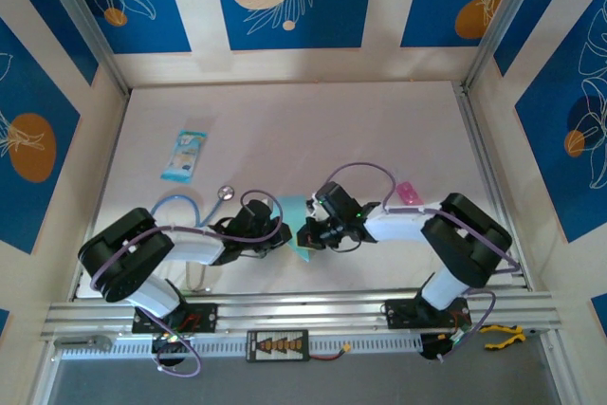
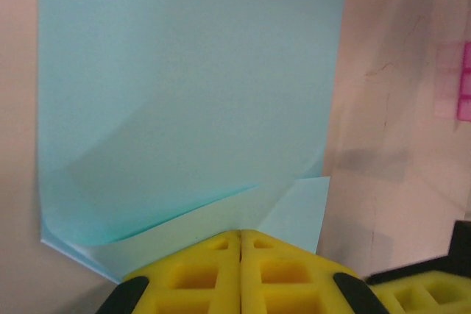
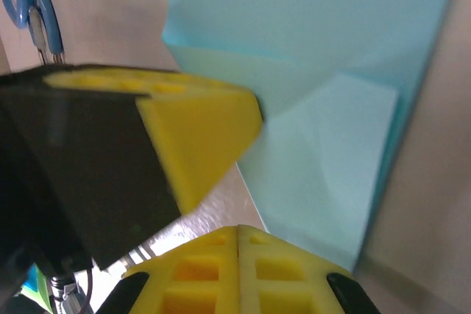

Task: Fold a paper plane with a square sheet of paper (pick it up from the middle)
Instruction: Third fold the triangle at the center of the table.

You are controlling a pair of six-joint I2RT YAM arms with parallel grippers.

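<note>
two closed pincers [image 2: 241, 239] [image 3: 238, 232] at partly folded paper [image 2: 184, 108]

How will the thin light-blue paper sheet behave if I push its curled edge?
Probably floppy: the thin light-blue paper sheet bows in a soft curl at one corner. Likely light, so a push may slide it over the pale table instead of creasing. Its folded flap might spring open.

No legible text, brand, number or sign is present. The blue-and-white packet [image 1: 184, 156] at the far left of the table [image 1: 285, 130] carries print too small to read. The black box [image 1: 277, 343] on the near rail [image 1: 313, 310] shows a row of orange marks that cannot be resolved.
</note>
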